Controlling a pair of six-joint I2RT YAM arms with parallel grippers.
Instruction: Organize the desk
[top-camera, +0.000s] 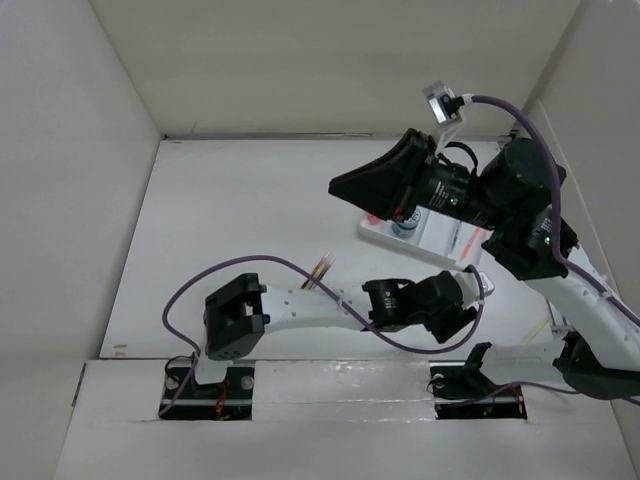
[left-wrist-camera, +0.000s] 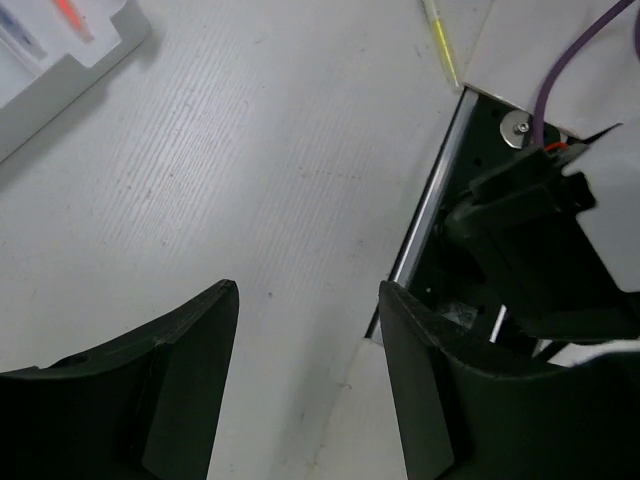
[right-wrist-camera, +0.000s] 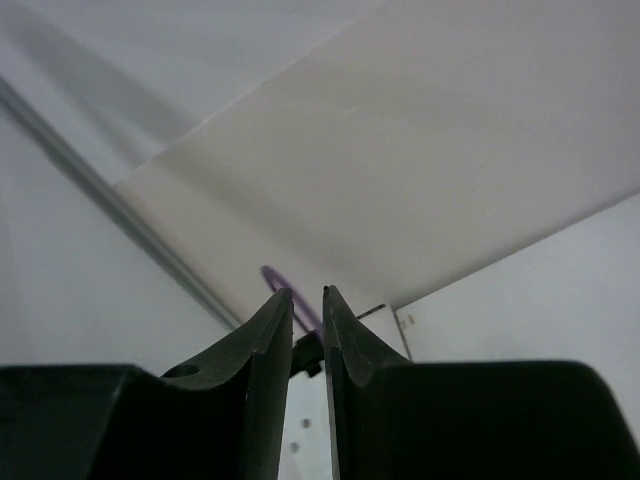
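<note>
Top external view has the left arm (top-camera: 300, 308) folded low, its white link running rightward along the near edge of the surface (top-camera: 240, 210). That surface lies beneath both arms, between white walls (top-camera: 80, 200). The left end effector (left-wrist-camera: 308, 290) hovers over the near edge beside the right arm's base (top-camera: 480, 380), fingers apart with nothing between them. The left wrist view looks down past them at bare surface, a tray (left-wrist-camera: 90, 70) corner and a yellow pen (left-wrist-camera: 440, 40). The right arm (top-camera: 590, 310) rears up from its base, bends at the elbow and reaches left, raised above the tray. The right end effector (right-wrist-camera: 306, 293) points up at the walls, its jaws parted by only a thin slit and holding nothing.
</note>
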